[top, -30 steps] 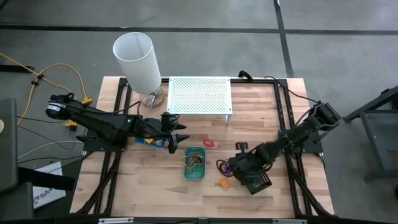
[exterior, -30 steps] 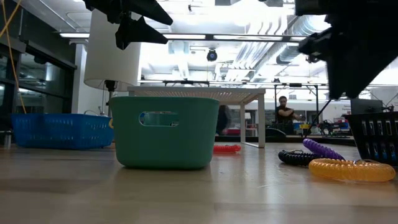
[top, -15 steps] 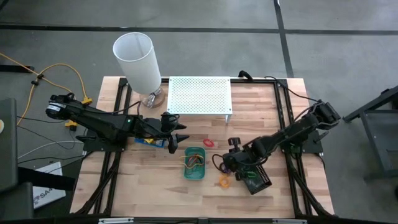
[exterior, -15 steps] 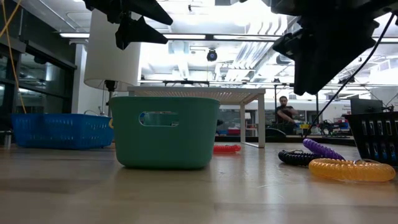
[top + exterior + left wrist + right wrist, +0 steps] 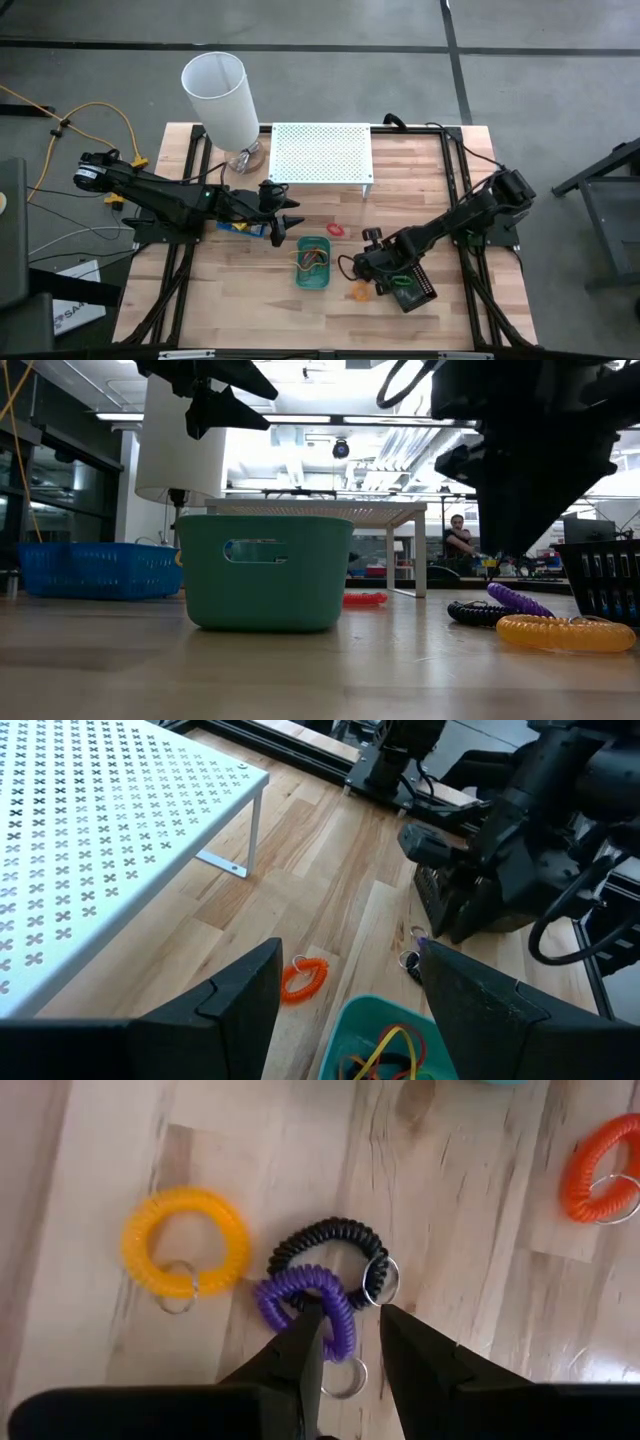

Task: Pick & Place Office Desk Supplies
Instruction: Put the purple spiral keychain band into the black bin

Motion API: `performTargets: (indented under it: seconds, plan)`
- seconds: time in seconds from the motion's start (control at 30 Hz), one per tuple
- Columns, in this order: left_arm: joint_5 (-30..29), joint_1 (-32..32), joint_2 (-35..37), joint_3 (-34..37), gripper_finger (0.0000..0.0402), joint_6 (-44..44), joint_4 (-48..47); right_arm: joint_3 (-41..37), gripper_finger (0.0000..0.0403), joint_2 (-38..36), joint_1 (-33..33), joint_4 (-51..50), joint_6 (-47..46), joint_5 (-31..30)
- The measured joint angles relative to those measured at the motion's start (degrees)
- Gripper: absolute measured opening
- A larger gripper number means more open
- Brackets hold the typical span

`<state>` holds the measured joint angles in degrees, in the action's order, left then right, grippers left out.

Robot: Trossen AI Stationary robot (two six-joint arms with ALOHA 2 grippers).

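Three coil rings lie together on the table: purple (image 5: pixel 300 1302), black (image 5: pixel 325 1245) and yellow-orange (image 5: pixel 185 1240); a red-orange one (image 5: pixel 600 1165) lies farther off. My right gripper (image 5: pixel 350 1322) hangs just above the purple and black coils (image 5: pixel 352 268), fingers slightly open and pointing down. In the low view it (image 5: pixel 515 510) stands clear above them. The green tray (image 5: pixel 312 262) holds coloured bands. My left gripper (image 5: pixel 285 225) waits open above the table, left of the green tray.
The black tray (image 5: pixel 412 290) sits right beside my right gripper. A blue tray (image 5: pixel 100 570) lies under my left arm. The white perforated shelf (image 5: pixel 320 152) and white lamp (image 5: pixel 220 100) stand at the far side. A person (image 5: pixel 460 545) stands in the room beyond.
My right gripper has moved from over the black tray toward the table's left and come down over the purple and black coils. Nothing else has shifted.
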<state>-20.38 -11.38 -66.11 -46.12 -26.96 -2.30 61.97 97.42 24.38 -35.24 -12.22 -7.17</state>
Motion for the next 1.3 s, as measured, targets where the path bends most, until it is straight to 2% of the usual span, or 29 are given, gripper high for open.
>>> performTargets:
  seconds: [0.53, 0.73, 1.3]
  plan:
    - [0.0, 0.0, 0.0, 0.0, 0.023, 0.0, 0.0, 0.0, 0.0091, 2.2, -0.1, 0.1, -1.5, -0.7]
    - [0.0, 0.0, 0.0, 0.0, 0.023, 0.0, 0.1, 0.0, 0.0091, 4.9, -0.1, 1.0, -1.7, 1.8]
    - [0.0, 0.0, 0.0, 0.0, 0.023, 0.0, 0.3, 0.1, 0.0091, 7.5, -0.9, 1.4, -1.7, 1.7]
